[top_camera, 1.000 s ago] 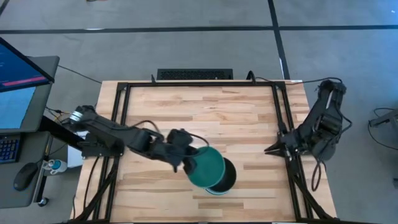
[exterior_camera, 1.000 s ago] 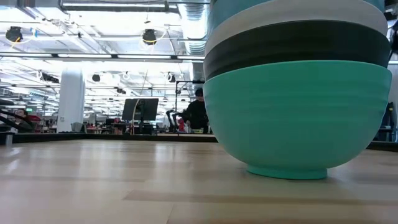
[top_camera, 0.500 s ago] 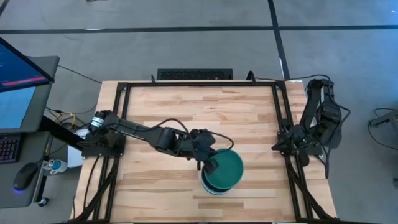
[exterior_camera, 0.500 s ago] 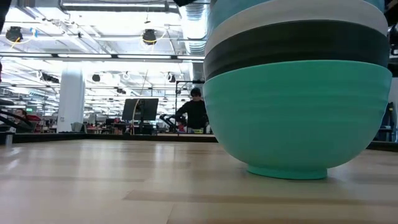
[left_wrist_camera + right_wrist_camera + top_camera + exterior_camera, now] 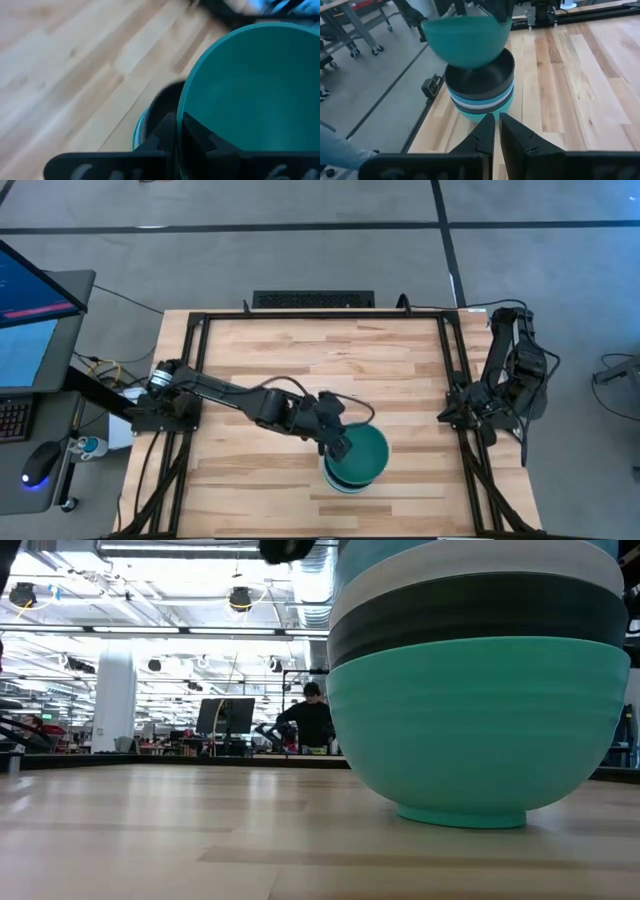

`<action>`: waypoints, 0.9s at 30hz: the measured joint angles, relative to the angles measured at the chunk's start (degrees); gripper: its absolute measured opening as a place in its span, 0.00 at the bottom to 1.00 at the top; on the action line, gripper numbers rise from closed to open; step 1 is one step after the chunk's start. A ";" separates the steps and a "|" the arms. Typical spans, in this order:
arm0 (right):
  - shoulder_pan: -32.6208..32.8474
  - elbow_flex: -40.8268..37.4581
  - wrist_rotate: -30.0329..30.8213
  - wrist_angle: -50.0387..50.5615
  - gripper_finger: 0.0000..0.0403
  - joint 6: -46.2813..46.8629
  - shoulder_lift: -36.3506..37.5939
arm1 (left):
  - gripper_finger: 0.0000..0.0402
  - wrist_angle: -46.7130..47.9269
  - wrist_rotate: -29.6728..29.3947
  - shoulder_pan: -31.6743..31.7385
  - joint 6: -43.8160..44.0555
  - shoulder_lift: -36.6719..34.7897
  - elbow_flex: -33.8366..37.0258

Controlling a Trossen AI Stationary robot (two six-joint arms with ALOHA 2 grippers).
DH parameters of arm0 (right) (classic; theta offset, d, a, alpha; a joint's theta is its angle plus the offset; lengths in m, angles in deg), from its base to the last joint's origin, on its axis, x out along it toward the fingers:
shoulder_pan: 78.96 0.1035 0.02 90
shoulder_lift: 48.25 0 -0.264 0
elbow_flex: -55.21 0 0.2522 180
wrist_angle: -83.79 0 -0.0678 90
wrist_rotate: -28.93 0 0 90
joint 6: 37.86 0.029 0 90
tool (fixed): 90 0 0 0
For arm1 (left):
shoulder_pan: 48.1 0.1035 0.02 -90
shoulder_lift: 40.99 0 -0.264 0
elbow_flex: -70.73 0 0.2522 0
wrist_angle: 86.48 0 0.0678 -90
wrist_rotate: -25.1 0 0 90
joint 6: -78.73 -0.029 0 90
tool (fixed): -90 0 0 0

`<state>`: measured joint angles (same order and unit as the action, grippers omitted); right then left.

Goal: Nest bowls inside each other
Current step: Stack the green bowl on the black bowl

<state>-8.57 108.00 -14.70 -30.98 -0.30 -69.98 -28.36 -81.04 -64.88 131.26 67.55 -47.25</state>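
Note:
A stack of nested bowls stands on the table near its front edge. A mint-green bowl is at the bottom by its foot, and a black bowl is on top. My left gripper is shut on a darker teal-green bowl, just over the stack's black bowl. The teal-green bowl also shows in the high view and the left wrist view. My right gripper is shut and empty at the table's right side. My left gripper pinches the teal-green bowl's rim on the side toward the table's left, with one finger inside the bowl and one outside. The fingers come from above, pointing down. The bowl hangs mouth up, nearly level, over the stack's mouth. I cannot tell whether it touches the black bowl.
A black metal frame runs around the wooden table top. Bare wood lies to the left, right and far side of the stack. A person sits far off in the room behind.
My left gripper has carried the teal-green bowl toward the table's right edge and down, from beside the stack to over its mouth. The bowl has gone from tilted to nearly level. My right arm has drawn back a little toward the right edge.

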 joint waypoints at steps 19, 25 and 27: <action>-0.01 0.02 0.00 -0.04 0.12 0.04 0.01 | 0.00 4.44 2.41 0.56 3.95 3.25 0.04; -0.02 0.04 0.00 -0.04 0.12 0.01 0.01 | 0.00 7.53 3.18 0.55 4.19 3.25 0.05; -0.02 0.04 0.00 -0.04 0.12 0.02 0.01 | 0.00 7.51 3.58 0.55 4.29 3.25 0.43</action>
<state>-8.59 108.04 -14.70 -31.03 -0.28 -69.97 -20.85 -77.45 -64.33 135.55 70.80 -46.82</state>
